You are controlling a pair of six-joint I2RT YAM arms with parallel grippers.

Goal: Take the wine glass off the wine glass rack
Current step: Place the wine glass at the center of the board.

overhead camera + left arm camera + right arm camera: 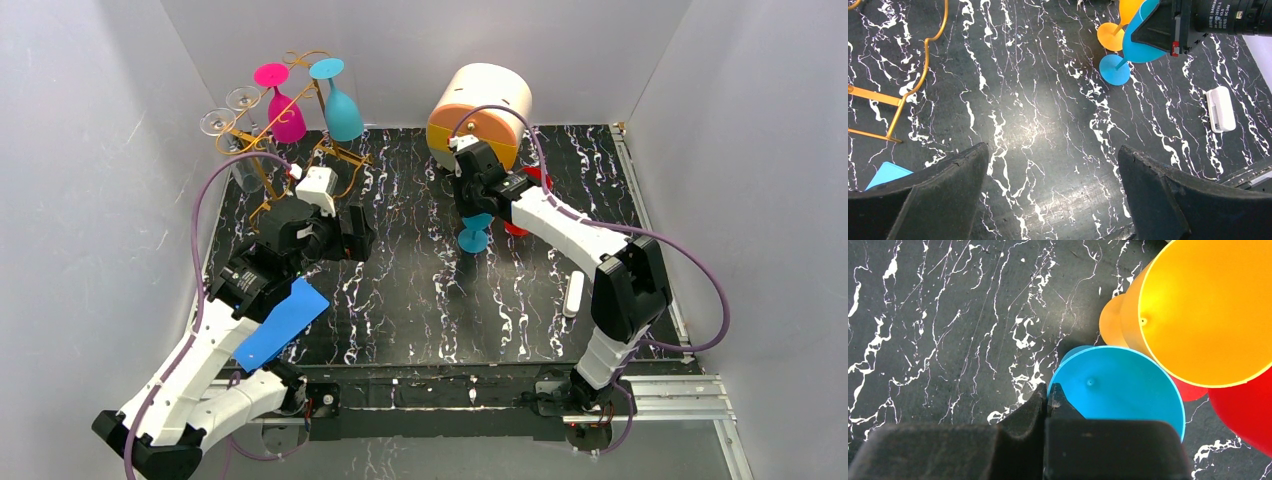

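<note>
The gold wire wine glass rack (275,140) stands at the back left. A pink glass (285,110), a blue glass (340,105) and clear glasses (228,115) hang from it upside down. My right gripper (475,200) is shut on the rim of another blue wine glass (1118,385), one finger inside the bowl and one outside. That glass is upright with its foot (473,240) at table level, mid-table, also visible in the left wrist view (1143,35). My left gripper (362,235) is open and empty over the table (1053,165), right of the rack's base (913,85).
An orange glass (1208,310) and a red glass (1248,410) stand right beside the held glass. A round cream-and-orange box (480,115) is behind them. A small white object (573,295) lies right of centre. A blue card (283,322) sits by the left arm.
</note>
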